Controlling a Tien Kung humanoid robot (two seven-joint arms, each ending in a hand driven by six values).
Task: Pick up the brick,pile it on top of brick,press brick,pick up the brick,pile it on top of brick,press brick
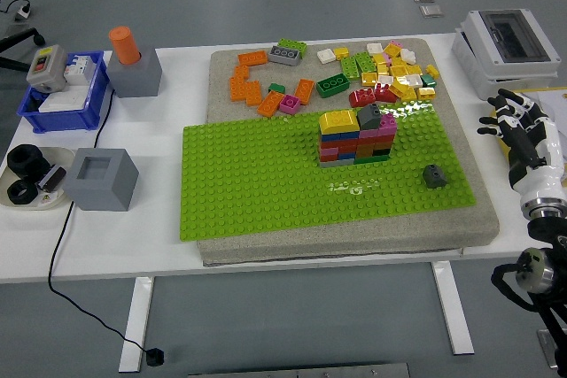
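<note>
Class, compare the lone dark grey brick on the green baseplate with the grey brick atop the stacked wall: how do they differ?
The lone dark grey brick sits directly on the green baseplate, apart from everything; the grey brick atop the wall rests on the stacked wall, tilted, beside a yellow brick. The lone one looks smaller. Both are grey.

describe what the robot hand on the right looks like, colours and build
Only the right robot hand shows. It has five slim fingers in white shells with black joints and black tips. Behind it a white forearm section meets a silver metal wrist ring, then a black arm with rounded joints. No cables or markings are clear. The left arm is out of view.
</note>
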